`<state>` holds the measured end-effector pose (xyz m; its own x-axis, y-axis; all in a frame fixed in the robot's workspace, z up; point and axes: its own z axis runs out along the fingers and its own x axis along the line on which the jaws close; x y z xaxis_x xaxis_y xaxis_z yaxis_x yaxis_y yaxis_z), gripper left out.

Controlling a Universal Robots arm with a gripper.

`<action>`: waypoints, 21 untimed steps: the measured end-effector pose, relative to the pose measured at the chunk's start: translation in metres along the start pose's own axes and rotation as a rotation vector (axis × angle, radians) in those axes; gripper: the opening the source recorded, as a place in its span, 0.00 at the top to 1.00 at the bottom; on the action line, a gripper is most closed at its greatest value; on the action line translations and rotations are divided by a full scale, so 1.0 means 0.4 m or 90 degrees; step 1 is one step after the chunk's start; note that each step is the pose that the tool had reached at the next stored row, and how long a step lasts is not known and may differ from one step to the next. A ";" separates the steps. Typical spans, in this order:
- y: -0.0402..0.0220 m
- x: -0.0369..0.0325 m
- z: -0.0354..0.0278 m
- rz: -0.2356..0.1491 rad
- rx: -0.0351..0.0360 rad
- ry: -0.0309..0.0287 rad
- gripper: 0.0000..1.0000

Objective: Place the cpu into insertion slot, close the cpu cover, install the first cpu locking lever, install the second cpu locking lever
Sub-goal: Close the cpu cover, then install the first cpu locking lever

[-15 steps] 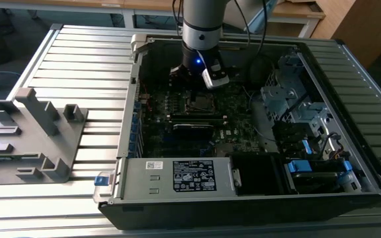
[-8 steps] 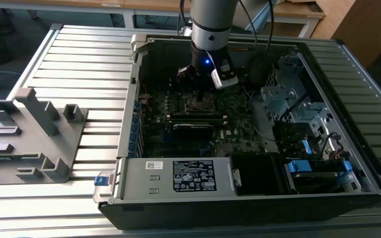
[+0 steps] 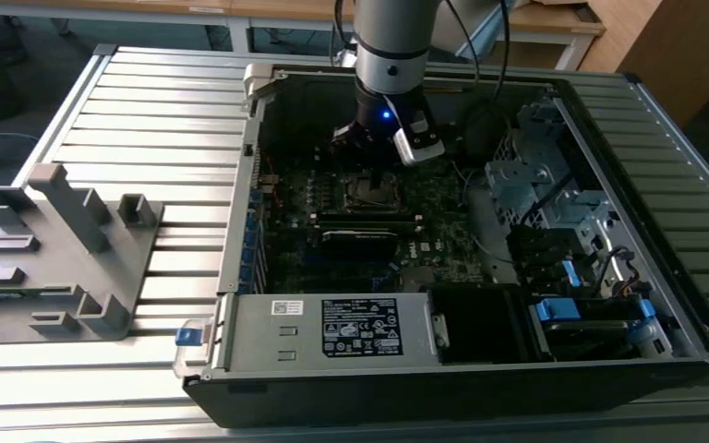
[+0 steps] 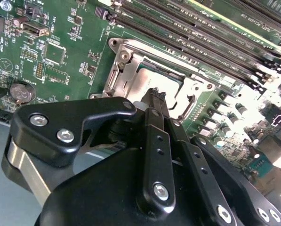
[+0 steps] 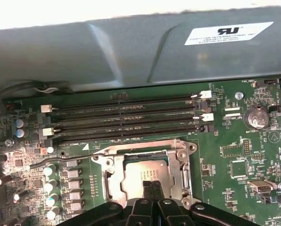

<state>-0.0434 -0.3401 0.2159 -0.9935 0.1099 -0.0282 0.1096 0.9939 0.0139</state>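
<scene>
Hovering over the socket, the tool (image 5: 151, 185) has its fingers pressed together, gripping nothing. The cpu (image 5: 138, 172) sits in its slot, the cpu cover (image 5: 180, 165) apparently lowered; lever latching cannot be told.

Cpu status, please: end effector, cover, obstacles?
End effector shut, tips over cpu. It sits seated, cpu cover down around it. No obstacle seen.

Exterior view high, angled down into open computer case (image 3: 453, 399), both wrist views close over motherboard (image 5: 234, 136) (image 4: 69, 61), sharing socket (image 5: 142, 172) (image 4: 154, 82)
</scene>
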 end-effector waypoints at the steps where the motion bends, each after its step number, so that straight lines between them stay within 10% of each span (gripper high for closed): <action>1: 0.000 0.000 -0.003 0.000 -0.0001 -0.0001 0.89; 21: 0.001 -0.001 -0.034 0.000 -0.0002 -0.0001 0.89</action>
<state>-0.0433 -0.3400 0.2296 -0.9935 0.1100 -0.0283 0.1096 0.9939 0.0142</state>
